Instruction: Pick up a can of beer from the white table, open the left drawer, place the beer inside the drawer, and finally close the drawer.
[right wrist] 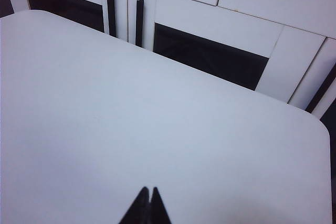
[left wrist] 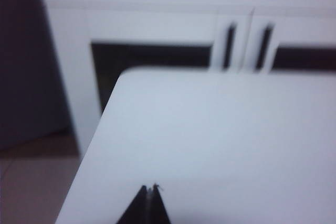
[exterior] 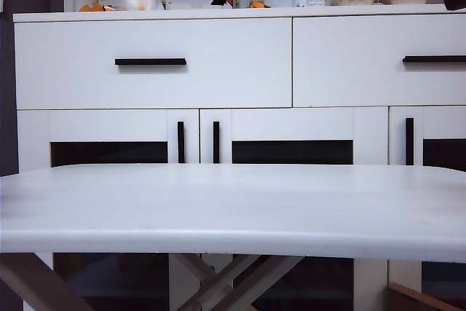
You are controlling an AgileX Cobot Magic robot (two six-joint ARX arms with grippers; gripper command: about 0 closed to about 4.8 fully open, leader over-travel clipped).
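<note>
White table (right wrist: 157,129) lies under both closed pincers, left pincer (left wrist: 151,190), right pincer (right wrist: 147,190).

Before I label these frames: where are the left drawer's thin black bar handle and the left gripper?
Thin black bar handle (exterior: 150,61): exterior view, mid-bar.
Left gripper (left wrist: 151,188): left wrist view, shut fingertips.

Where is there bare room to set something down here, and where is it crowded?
The white table is bare across all that shows, from its rounded front edge back toward the cabinet doors. The left pincer and right pincer, both shut, hang over it. The cabinet top above the left drawer is crowded with clutter.
</note>
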